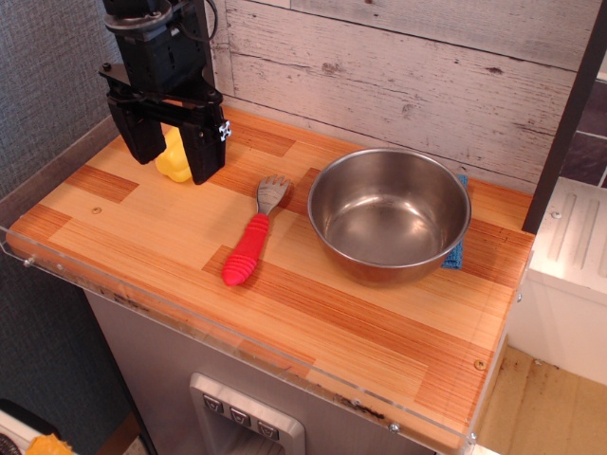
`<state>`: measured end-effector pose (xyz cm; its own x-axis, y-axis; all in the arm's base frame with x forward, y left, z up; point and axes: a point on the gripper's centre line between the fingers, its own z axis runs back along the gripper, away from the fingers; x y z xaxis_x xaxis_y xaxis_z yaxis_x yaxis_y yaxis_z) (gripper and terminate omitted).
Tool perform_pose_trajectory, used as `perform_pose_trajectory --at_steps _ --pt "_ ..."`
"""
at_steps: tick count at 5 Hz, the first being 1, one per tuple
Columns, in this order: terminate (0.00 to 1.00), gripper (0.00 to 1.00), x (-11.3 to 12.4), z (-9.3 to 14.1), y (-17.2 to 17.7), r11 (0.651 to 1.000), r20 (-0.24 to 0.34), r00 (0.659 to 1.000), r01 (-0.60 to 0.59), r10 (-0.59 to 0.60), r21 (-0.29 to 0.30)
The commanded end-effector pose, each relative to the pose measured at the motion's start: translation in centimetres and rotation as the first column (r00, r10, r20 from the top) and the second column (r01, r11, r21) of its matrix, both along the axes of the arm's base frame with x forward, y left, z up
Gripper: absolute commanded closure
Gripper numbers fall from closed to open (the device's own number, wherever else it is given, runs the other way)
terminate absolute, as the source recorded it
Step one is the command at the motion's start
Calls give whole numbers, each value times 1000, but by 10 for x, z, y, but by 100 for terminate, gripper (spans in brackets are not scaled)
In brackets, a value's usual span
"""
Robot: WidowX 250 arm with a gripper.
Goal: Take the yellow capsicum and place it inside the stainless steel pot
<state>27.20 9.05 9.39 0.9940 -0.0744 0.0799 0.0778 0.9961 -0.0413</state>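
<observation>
Open claw (pixel 173 147), upright near the counter's back-left edge, hovers above and in front of the yellow capsicum (pixel 174 161), ungripped; stainless steel pot (pixel 389 213) well right, red-handled fork between.

Open wood counter (pixel 133 237) runs along the lower left of the frame. Centre is blocked by a red-handled metal fork (pixel 253 232) lying diagonally, just left of the wide shiny stainless steel pot (pixel 389 213) at centre-right (a blue cloth (pixel 457 248) pokes out beneath its right edge). Pot mouth is open from above. Upper left: black gripper (pixel 171 147), fingers apart, hovers above and in front of the small yellow capsicum (pixel 174 159), w/ wall close behind.
</observation>
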Motion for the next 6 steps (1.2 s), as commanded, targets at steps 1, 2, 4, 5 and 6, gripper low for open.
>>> perform_pose_trajectory --at_steps 1,2,4,5,6 --pt "0 0 0 0 0 1000 0 1000 0 0 0" --pt "0 0 -2 -7 9 1000 8 1000 -20 21 -24" --pt "0 0 11 -12 41 999 70 997 -21 23 -27" --pt "0 0 25 -18 54 999 90 996 8 -11 34" --pt "0 0 36 -19 59 996 90 996 21 -29 86"
